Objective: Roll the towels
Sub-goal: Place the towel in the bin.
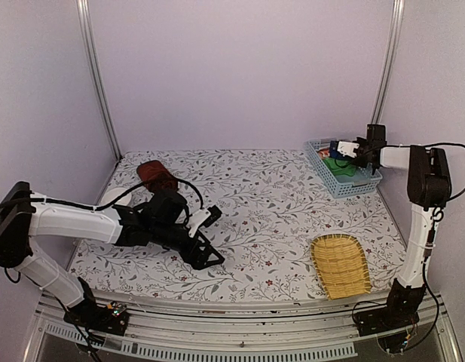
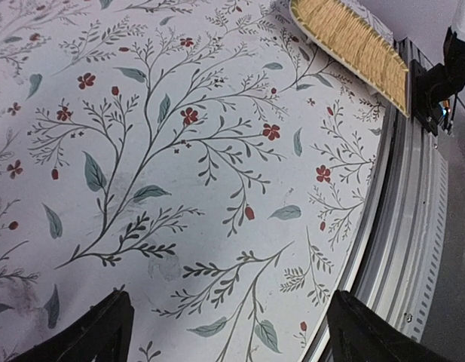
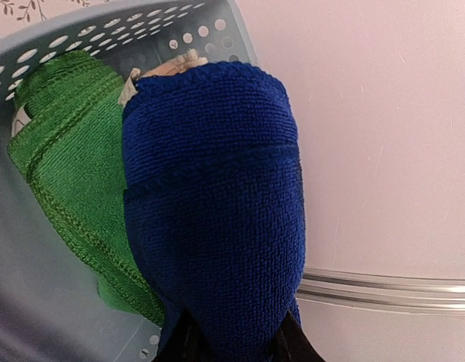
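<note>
Reddish-brown towel (image 1: 155, 175): it sits bunched at the far left of the tabletop (image 1: 277, 204), just behind your left arm, with nothing touching it. From above you cannot tell a neat roll from a heap.
Handling, brown: this looks like soft, light terry with no stiffness. It will probably sag and fall open if you lift it by one corner, so take it across the middle of the bundle and bite deep.
Left claw (image 2: 230, 332): it is spread wide and holds nothing. It hangs low over bare flowered cloth near the front edge, apart from the brown towel.
Wicker tray (image 1: 341, 264): it lies at the front right, near your right arm's base.
Basket (image 1: 351, 187): this pale blue perforated basket stands at the far right corner, with the green cloth (image 3: 66, 166) lying inside.
Blue towel (image 3: 213, 211): it is a fat wad hanging over the basket, just beside the green cloth. You cannot tell whether the two touch.
Right claw (image 1: 351, 151): it is pinching the blue towel at its lower end, with the pile hiding most of the fingers.
Handling, blue: it is plush and grippy rather than slippery, and its loops may snag on the basket holes. To roll it, you will likely need it laid out as a strip on open tabletop. Then take hold at a short edge and catch every layer.
</note>
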